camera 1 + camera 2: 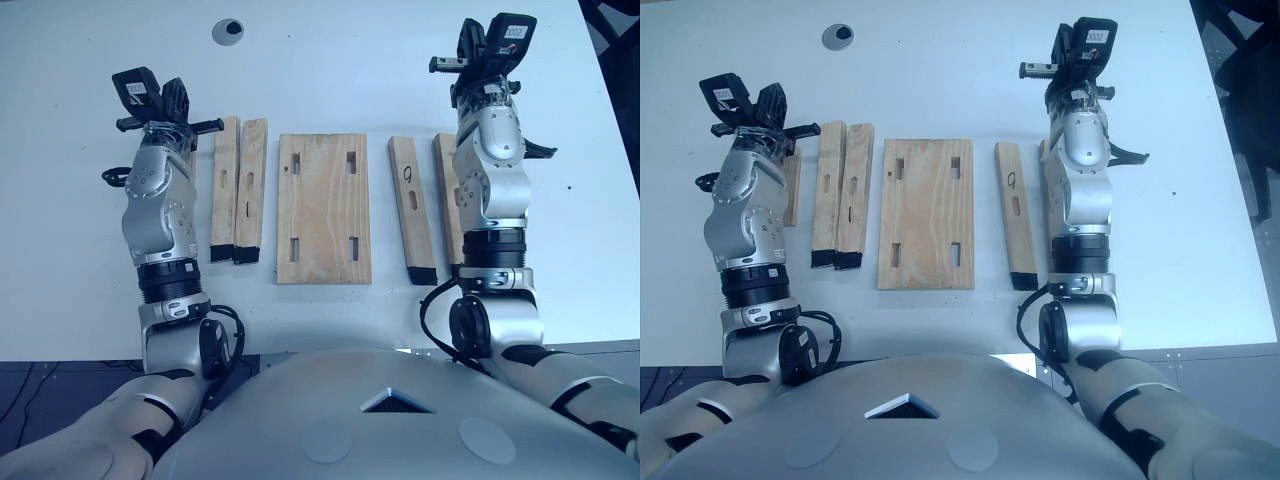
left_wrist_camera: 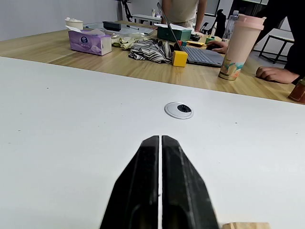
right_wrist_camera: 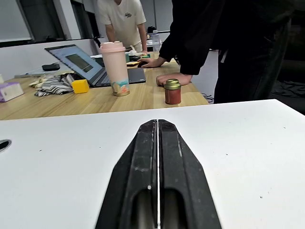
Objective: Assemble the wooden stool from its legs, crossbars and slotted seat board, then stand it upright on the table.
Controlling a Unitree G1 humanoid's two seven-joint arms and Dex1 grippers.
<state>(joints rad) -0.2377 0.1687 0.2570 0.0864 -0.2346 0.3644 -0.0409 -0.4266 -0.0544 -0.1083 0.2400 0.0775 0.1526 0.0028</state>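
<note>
On the white table [image 1: 330,80], a slotted wooden seat board [image 1: 323,208] is flanked by pale slats [image 1: 226,190] (legs, probably), with black left gripper [image 2: 160,139] and right gripper [image 3: 157,122] pinched together.

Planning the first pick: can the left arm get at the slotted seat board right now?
Probably yes: the seat board lies flat with nothing on it. The left tool is shut, so it must open first.
</note>
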